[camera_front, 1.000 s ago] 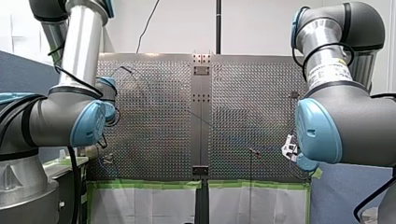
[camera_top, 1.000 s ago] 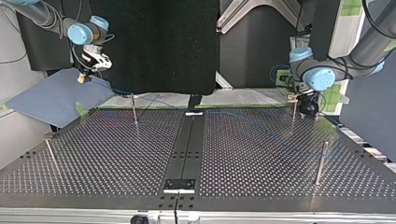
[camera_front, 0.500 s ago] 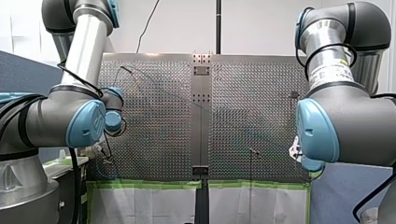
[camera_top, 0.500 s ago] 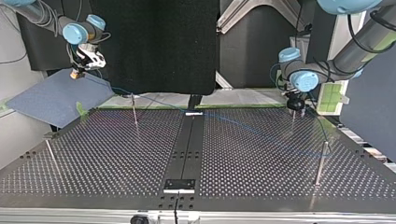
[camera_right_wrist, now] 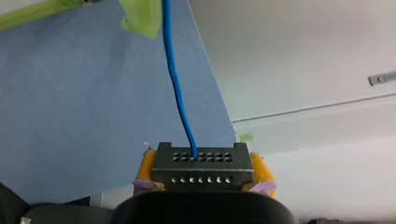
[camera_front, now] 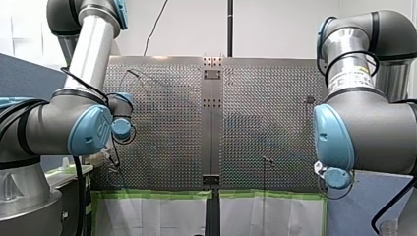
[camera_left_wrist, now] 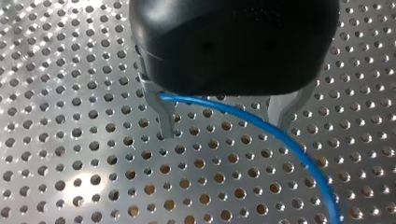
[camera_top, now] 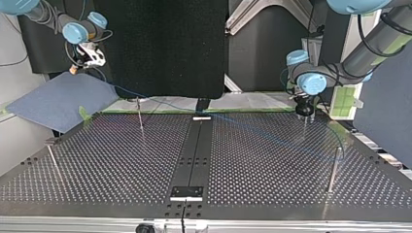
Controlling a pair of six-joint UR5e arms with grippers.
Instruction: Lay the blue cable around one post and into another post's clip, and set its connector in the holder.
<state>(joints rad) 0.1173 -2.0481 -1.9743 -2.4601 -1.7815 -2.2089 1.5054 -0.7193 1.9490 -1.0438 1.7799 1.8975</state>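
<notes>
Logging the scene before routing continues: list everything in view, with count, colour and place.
table: one, dark perforated metal, under the work.
centre strip: one, black, down the table's middle.
posts: four, thin metal, upright on the table.
cable: one, blue, from the connector across the table to my left gripper.
connector: one, dark grey, in my right gripper.
board: one, blue, beside the table at the top view's left.
tape: several strips, green, along the table's edge.
my left gripper: black, metal fingers, open, cable between them.
my right gripper: yellow pads, shut on the connector, near the board.
</notes>
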